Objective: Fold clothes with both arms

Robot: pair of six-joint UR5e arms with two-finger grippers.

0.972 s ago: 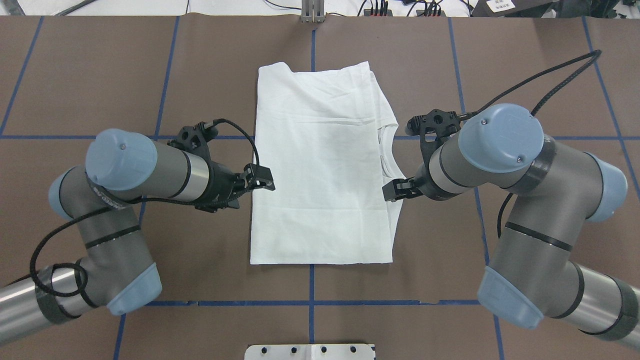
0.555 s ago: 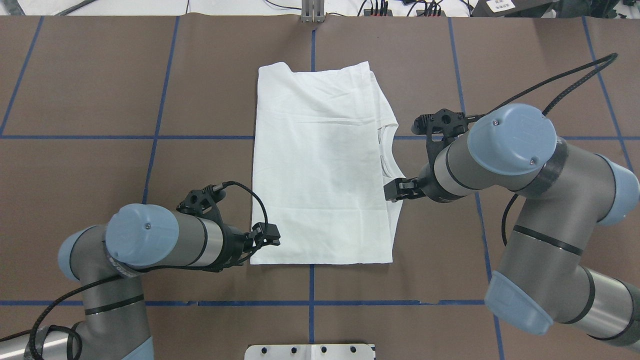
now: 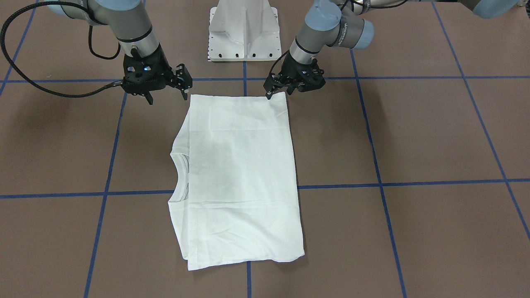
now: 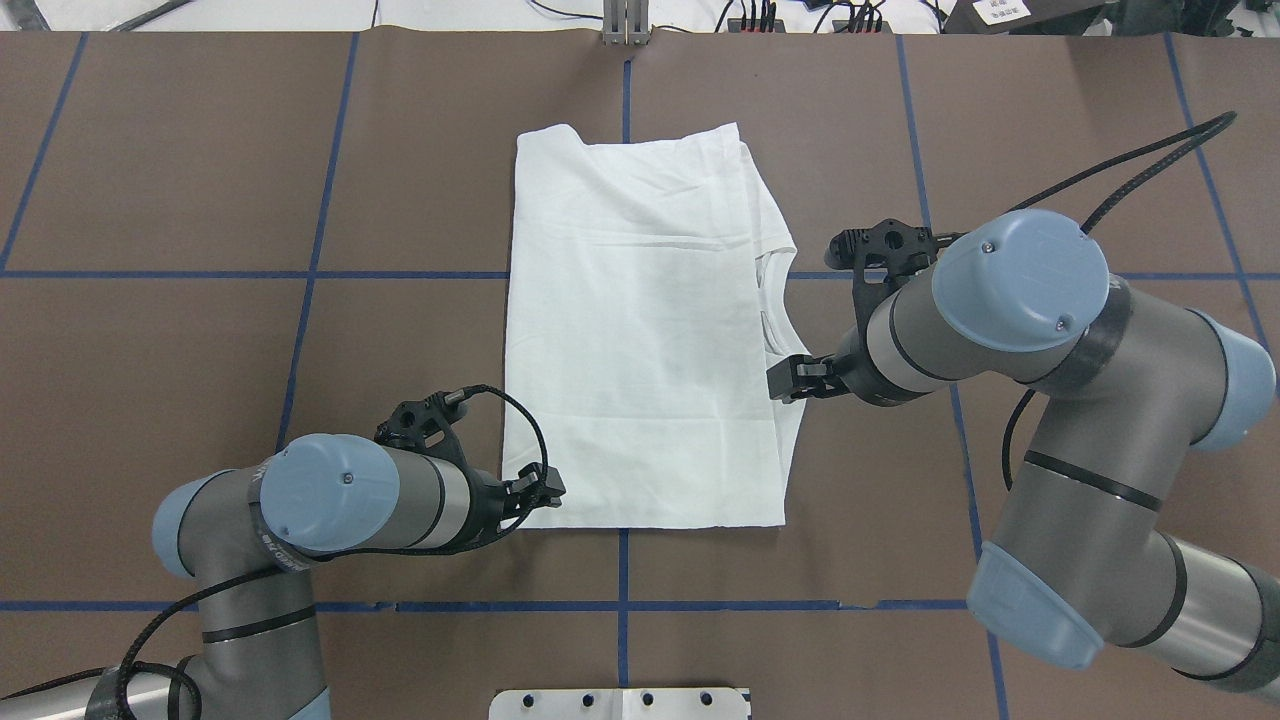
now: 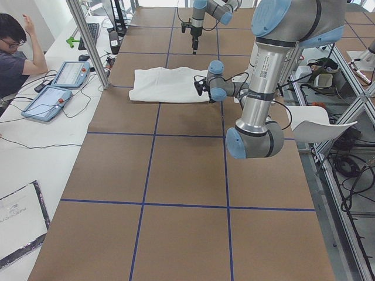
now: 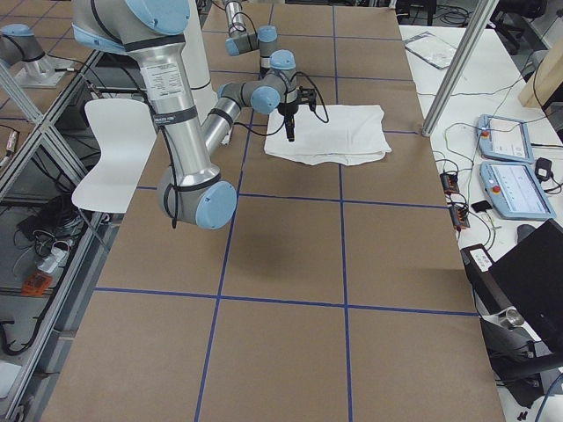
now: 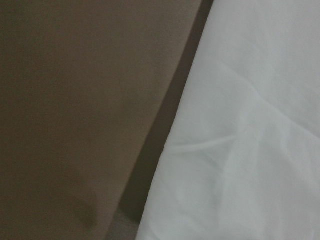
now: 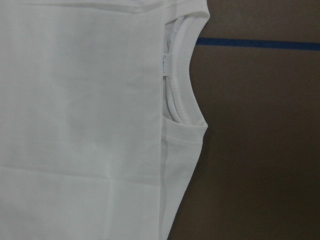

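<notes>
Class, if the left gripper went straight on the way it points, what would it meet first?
Probably the near corner of the white T-shirt, right ahead of the left gripper; height unclear.

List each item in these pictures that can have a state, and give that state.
T-shirt: folded into a rectangle, lying flat on the table.
collar: exposed at the robot's right-hand edge, neck tag showing.
left gripper: low at the shirt's near left corner; open or shut unclear.
right gripper: open, raised beside the collar edge, holding nothing.
</notes>
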